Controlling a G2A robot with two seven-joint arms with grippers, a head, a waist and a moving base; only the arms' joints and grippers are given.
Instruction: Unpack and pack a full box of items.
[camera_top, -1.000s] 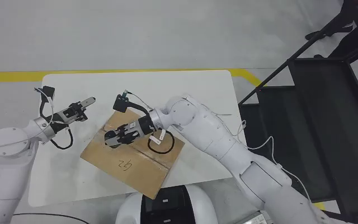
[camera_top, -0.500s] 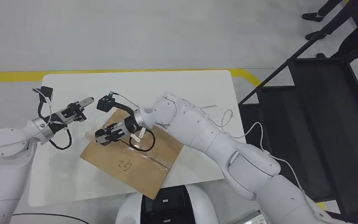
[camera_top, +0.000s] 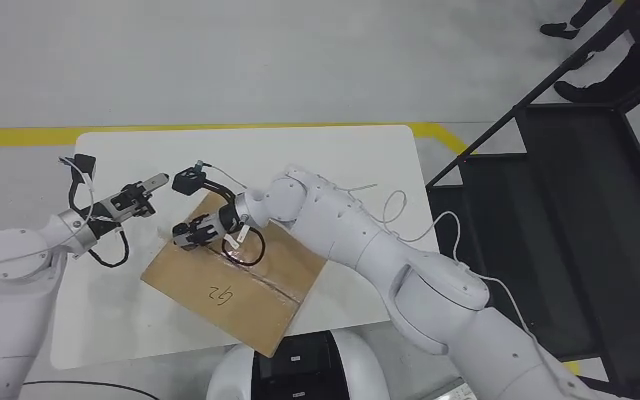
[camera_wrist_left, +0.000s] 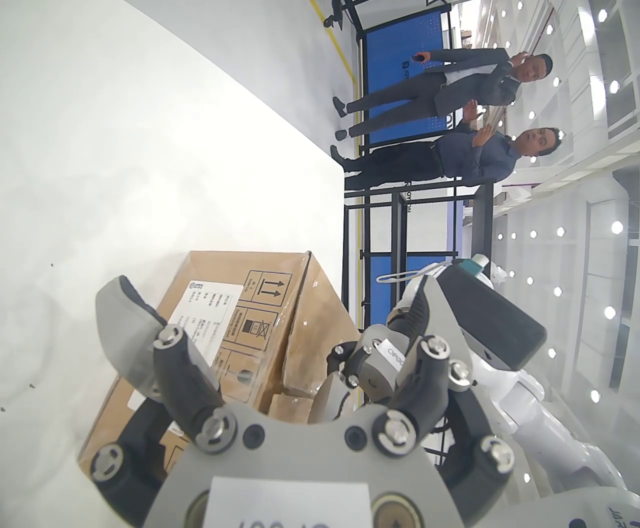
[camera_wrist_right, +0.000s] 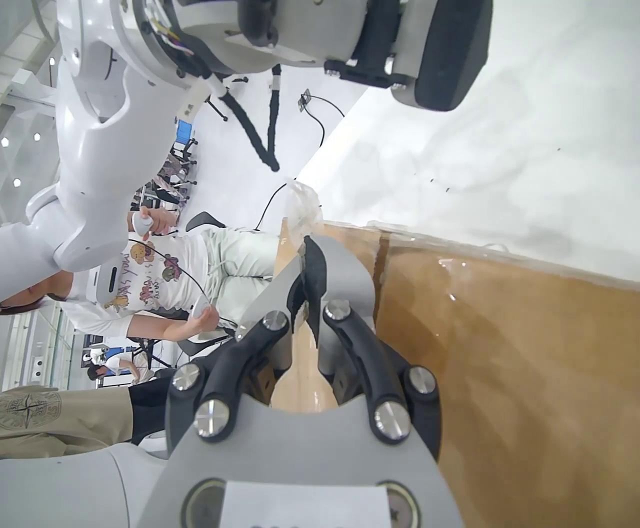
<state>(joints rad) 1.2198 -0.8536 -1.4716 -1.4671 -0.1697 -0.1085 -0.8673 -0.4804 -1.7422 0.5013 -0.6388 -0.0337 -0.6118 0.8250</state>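
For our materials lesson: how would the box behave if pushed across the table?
The box probably slides, not tips: it sits low and wide on the table. Its glossy taped top may be slippery. Closed, it's likely stiff.

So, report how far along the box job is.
Nothing done yet: the cardboard box is closed. In hand: right hand shut at the box's top edge, left hand open beside it. Left: opening, unpacking, repacking.

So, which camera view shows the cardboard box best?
The top view: almost the whole cardboard box is seen from above on the table. The left wrist view gives its labelled side and one corner; the right wrist view, its taped top close up.
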